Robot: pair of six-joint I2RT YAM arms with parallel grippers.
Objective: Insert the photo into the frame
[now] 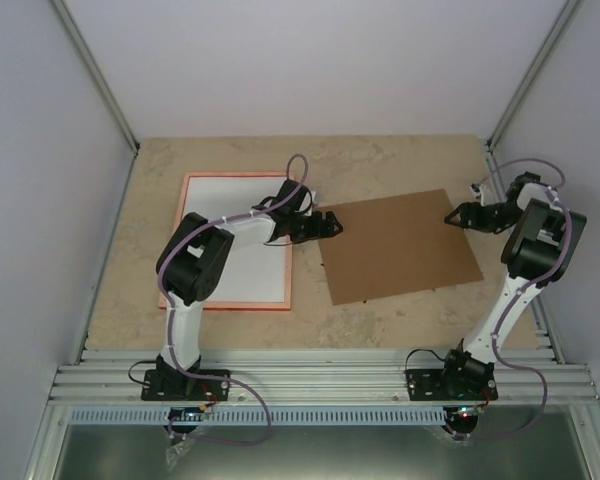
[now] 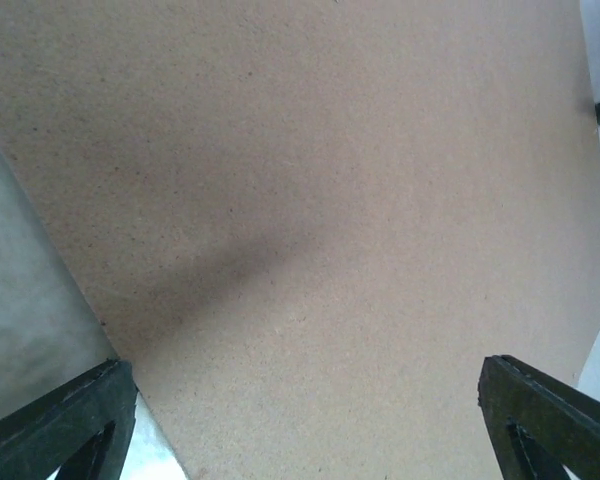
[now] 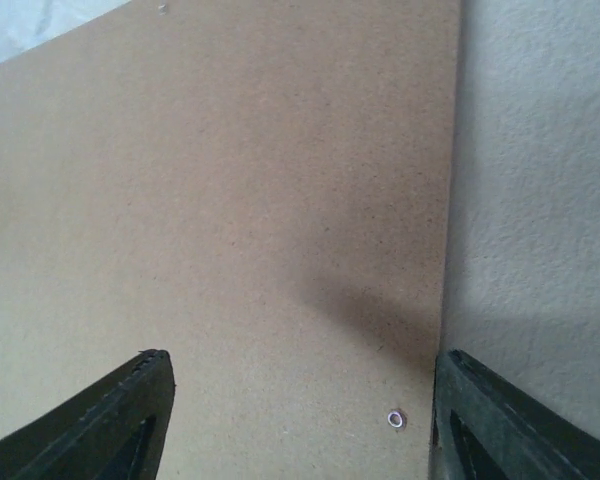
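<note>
Evidently the left hand (image 1: 327,226) is spread wide and holds nothing. Its fingers (image 2: 55,425) straddle the left edge of the brown board (image 1: 400,245), which fills the wrist view beneath them. The right hand (image 1: 454,215) is likewise spread and empty at the board's opposite edge, close to a small metal ring (image 3: 395,418) set in the board. Whether either hand touches the board cannot be told. With one hand at each end, the pair seems set to take the board from both sides together.

The board lies flat and a little askew in the middle of the worktop (image 1: 400,160), toward its right edge. The frame (image 1: 230,176) lies flat near the left edge, pale side up. A white sheet fills it, probably the photo (image 1: 250,275) face down and already seated. That would leave the board as the piece to handle next.
</note>
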